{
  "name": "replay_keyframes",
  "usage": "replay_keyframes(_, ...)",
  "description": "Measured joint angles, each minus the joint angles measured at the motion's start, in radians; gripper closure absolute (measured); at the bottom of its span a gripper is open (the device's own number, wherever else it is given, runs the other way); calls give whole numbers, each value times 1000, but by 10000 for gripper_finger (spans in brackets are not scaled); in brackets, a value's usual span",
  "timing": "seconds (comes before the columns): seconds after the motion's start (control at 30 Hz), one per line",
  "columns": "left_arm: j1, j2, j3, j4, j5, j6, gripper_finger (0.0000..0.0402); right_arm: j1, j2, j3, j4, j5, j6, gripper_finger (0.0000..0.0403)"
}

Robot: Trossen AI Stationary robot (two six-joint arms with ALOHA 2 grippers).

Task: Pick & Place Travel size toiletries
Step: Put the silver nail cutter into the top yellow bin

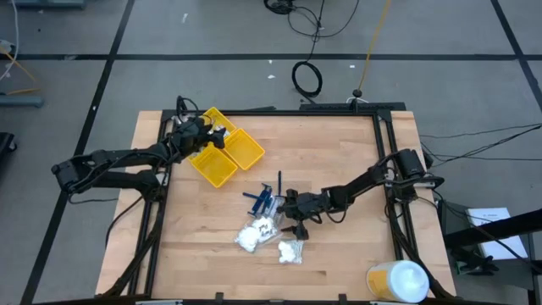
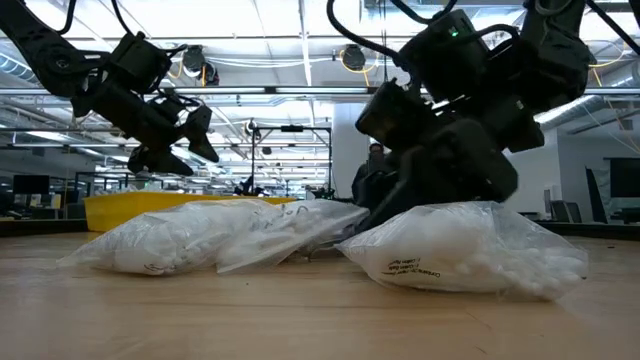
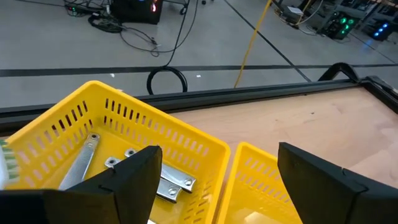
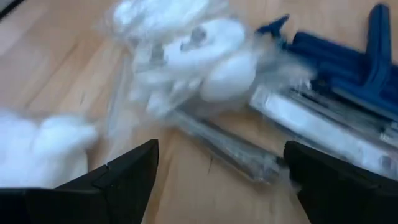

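The travel size toiletries lie in a loose pile at the table's middle. There are dark blue sticks, silvery-clear packets and clear bags of white lumps. My right gripper stands open and low at the pile's right side, slanting down, with the bags and packets just ahead of its fingers. My left gripper hangs open over the yellow compartment tray at the far left. Small silvery items lie in the compartment below it.
A large white-and-yellow round container stands at the table's near right corner. A black frame rail runs along the table's edges. Bare wood lies between the tray and the pile and to the right of the pile.
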State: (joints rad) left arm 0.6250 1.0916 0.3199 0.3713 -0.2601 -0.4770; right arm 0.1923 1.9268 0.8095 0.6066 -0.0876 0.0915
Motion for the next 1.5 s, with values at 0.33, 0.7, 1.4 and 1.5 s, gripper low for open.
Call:
replay_keyframes(0.33, 0, 0, 0, 0, -1, -1, 87, -1, -73, -1, -189, -21, -50, 123)
replay_keyframes(0.7, 0, 0, 0, 0, -1, -3, 87, -1, -81, -3, -203, -21, -59, 236)
replay_keyframes(1.4, 0, 0, 1, -19, 3, -38, 82, -1, -126, -4, -224, -18, -183, 367)
replay_keyframes(1.5, 0, 0, 1, -28, 36, -38, 82, -1, -195, -4, -293, -5, -187, 367)
